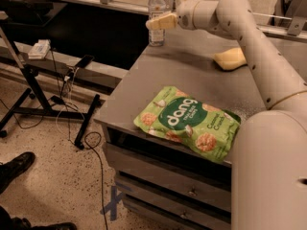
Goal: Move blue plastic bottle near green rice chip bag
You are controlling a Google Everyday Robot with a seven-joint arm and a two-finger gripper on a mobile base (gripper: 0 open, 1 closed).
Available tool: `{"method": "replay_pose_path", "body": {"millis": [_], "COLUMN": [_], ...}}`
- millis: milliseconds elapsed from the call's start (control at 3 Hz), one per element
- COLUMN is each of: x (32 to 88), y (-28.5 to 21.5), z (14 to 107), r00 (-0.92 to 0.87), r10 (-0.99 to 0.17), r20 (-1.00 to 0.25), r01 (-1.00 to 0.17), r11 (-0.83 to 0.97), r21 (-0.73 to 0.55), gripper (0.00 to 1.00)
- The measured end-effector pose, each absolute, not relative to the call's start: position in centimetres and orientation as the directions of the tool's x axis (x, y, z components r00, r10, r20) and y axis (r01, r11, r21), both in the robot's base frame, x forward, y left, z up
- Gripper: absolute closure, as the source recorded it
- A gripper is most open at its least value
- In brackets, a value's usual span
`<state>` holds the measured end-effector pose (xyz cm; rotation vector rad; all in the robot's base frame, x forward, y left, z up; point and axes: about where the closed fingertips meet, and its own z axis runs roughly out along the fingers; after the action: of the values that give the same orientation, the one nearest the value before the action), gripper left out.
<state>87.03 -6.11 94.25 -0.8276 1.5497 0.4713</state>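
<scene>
The blue plastic bottle point(156, 12), clear with a white cap, stands upright at the far left corner of the grey table point(192, 71). My gripper point(160, 21) reaches in from the right at the bottle's mid-height and overlaps its front. The green rice chip bag point(189, 121) lies flat near the table's front edge, well apart from the bottle and the gripper.
A yellow sponge point(230, 59) lies at the table's far right. My arm point(259, 56) spans the right side of the table. Drawers point(168, 176) sit under the tabletop. A black stand with cables point(48, 95) and a person's shoe point(14, 166) are on the floor at left.
</scene>
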Motion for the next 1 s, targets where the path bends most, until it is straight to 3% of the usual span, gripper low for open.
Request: {"method": "replay_pose_path", "body": {"millis": [333, 1000], "x": [87.44, 87.18], "y": [-4.67, -4.98], "z": [93.48, 93.23], "r00": [-0.024, -0.088], "r10": [-0.251, -0.247], "r20": [-0.968, -0.965], "r01": [-0.75, -0.748], "r11": [0.644, 0.656], "r21": [-0.148, -0.1], "gripper": [0.18, 0.64]}}
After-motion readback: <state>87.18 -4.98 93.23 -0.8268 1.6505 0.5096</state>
